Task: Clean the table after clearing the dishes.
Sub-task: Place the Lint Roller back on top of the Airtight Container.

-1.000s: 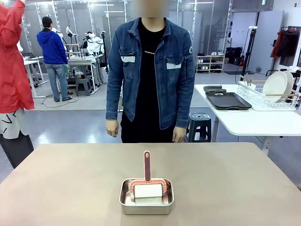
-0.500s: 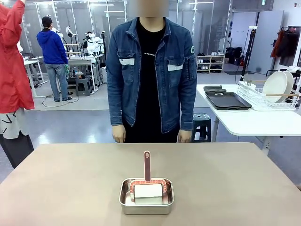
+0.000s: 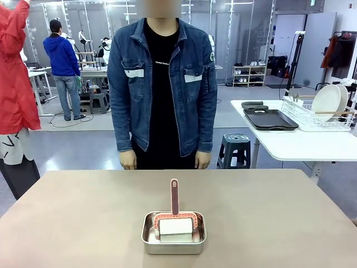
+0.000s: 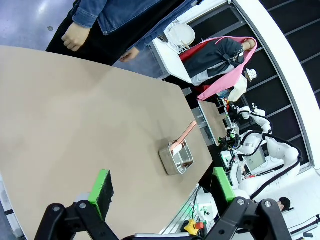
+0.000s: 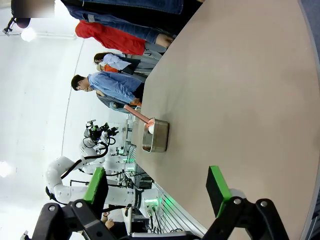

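The wide matte tan-brown table (image 3: 83,223) carries a shiny rectangular steel pan (image 3: 173,241) near its robot-side edge, holding a white sponge block on a pink stiff-looking upright handle (image 3: 174,196) (the natural place to pinch; light, I judge). The left gripper (image 4: 159,196) and right gripper (image 5: 158,192) both gape wide, holding nothing, well apart from the pan.

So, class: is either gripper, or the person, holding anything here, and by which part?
Nothing is held. The left gripper and right gripper are open and empty. The person's hands hang empty. The brush rests in the steel pan.
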Tool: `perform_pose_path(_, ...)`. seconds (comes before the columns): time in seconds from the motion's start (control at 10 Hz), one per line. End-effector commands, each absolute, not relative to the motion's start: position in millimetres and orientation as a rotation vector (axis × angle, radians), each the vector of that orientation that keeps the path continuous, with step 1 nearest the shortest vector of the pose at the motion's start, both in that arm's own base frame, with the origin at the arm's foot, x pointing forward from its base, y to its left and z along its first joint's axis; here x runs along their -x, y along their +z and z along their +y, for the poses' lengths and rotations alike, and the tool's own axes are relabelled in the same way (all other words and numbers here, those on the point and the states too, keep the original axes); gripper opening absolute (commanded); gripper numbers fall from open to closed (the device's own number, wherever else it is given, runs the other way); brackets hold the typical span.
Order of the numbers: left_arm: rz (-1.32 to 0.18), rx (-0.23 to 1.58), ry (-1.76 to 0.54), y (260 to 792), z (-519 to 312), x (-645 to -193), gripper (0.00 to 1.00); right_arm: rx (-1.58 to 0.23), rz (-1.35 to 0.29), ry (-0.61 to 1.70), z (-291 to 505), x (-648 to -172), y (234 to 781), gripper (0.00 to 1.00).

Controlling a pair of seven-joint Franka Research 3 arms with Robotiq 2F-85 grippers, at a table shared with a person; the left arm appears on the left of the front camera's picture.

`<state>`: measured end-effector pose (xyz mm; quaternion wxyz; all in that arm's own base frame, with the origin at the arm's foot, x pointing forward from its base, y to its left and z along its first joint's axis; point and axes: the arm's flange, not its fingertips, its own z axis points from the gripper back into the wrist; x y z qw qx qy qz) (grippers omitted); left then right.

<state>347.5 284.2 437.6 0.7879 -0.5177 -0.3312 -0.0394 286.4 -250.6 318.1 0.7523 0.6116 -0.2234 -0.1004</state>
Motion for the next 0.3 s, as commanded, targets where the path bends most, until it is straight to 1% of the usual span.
perform_pose_path(0.0, -0.705, 1.105, -0.093, 440.3, 285.7, -342.7, 1.00, -1.338, -0.489, -0.211, -251.0, -288.1, 320.9, 1.00)
perform_pose_path(0.2, -0.705, 1.105, -0.093, 440.3, 285.7, -342.7, 1.00, -1.338, -0.489, -0.211, -251.0, -288.1, 320.9, 1.00)
